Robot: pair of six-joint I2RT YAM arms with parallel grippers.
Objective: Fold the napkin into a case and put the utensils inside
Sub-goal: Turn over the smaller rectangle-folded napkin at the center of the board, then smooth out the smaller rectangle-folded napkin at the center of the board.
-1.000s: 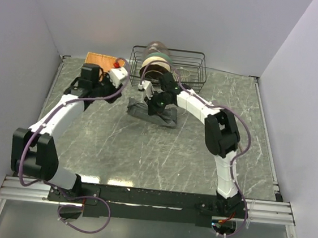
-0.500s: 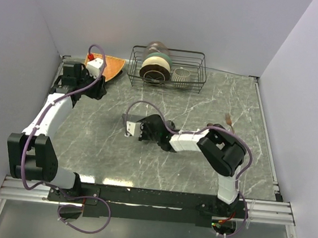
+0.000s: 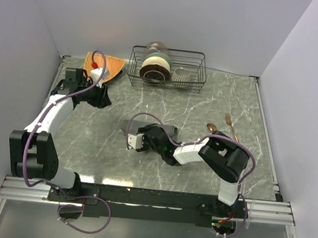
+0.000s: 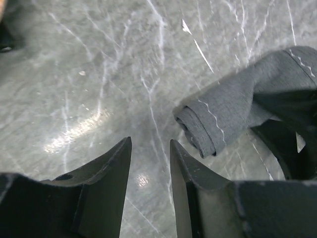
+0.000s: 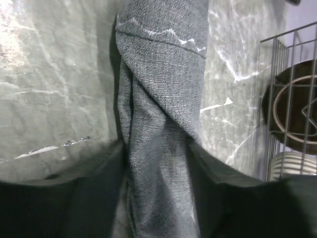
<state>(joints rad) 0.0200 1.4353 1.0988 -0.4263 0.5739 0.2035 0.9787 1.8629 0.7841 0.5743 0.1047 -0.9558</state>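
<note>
The dark grey napkin lies bunched into a long strip in the middle of the table. My right gripper is low over it, reaching to the left. In the right wrist view the napkin runs between the jaws of the right gripper, which stand apart on either side of it. My left gripper is at the far left, open and holding nothing. Its wrist view shows the left gripper over bare marble, with the napkin's rolled end to the right. A copper spoon and fork lie at the right.
A black wire rack with stacked bowls and a ribbed cup stands at the back centre; it also shows as the rack in the right wrist view. An orange woven mat lies at the back left. White walls enclose the table.
The right gripper carried the napkin from near the rack to mid-table, and its jaws have now parted. The left arm drew back to the left, away from the cloth.
</note>
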